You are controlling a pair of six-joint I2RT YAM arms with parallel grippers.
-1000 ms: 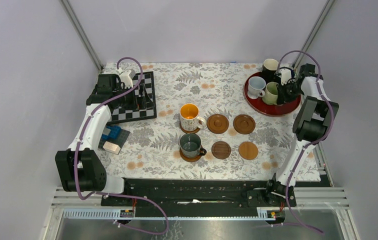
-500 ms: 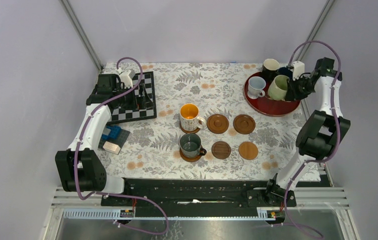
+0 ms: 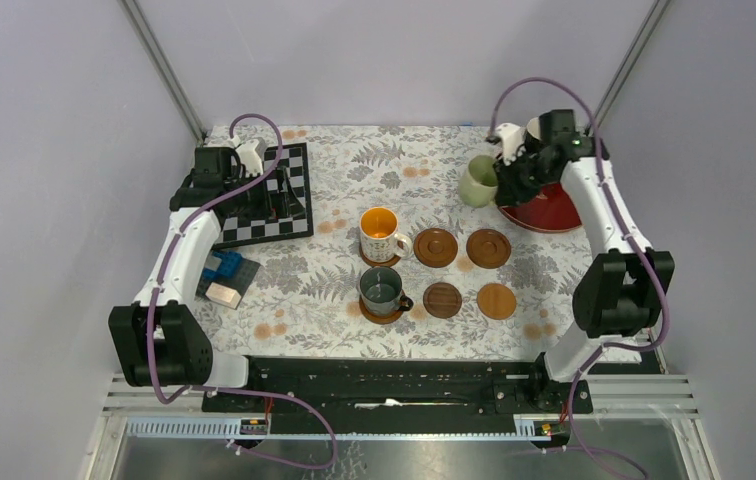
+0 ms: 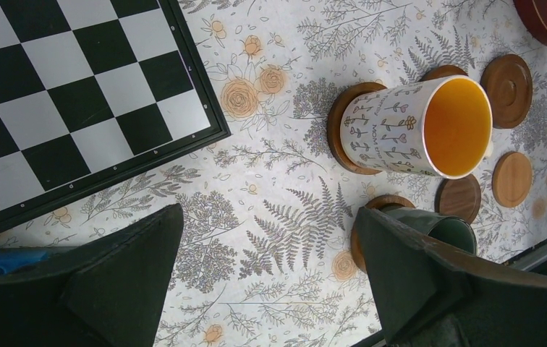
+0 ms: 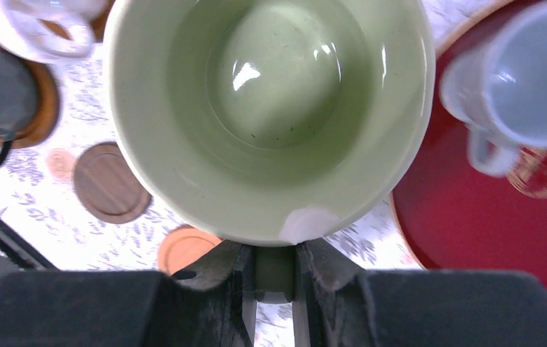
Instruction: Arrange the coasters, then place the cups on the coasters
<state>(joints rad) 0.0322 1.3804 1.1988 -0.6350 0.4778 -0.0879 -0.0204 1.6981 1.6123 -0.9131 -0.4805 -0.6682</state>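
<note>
My right gripper (image 3: 501, 176) is shut on the handle of the pale green cup (image 3: 476, 183), which hangs in the air just left of the red tray (image 3: 554, 213). From the right wrist the green cup (image 5: 270, 108) fills the view, its handle pinched in my right gripper (image 5: 274, 271). An orange-inside white cup (image 3: 380, 233) and a dark grey-green cup (image 3: 381, 289) each stand on a coaster. Bare coasters lie to the right of these two cups. My left gripper (image 4: 268, 217) is open, holding nothing, above the chessboard.
A pale blue-white cup (image 5: 524, 79) stands on the red tray (image 5: 473, 231). A chessboard (image 3: 254, 215) lies at the back left, with small blue blocks (image 3: 226, 272) in front of it. Grey walls close in the table on both sides.
My right arm has lifted the pale green cup off the red tray and swung it left, past the tray's rim. The left arm has not moved.
</note>
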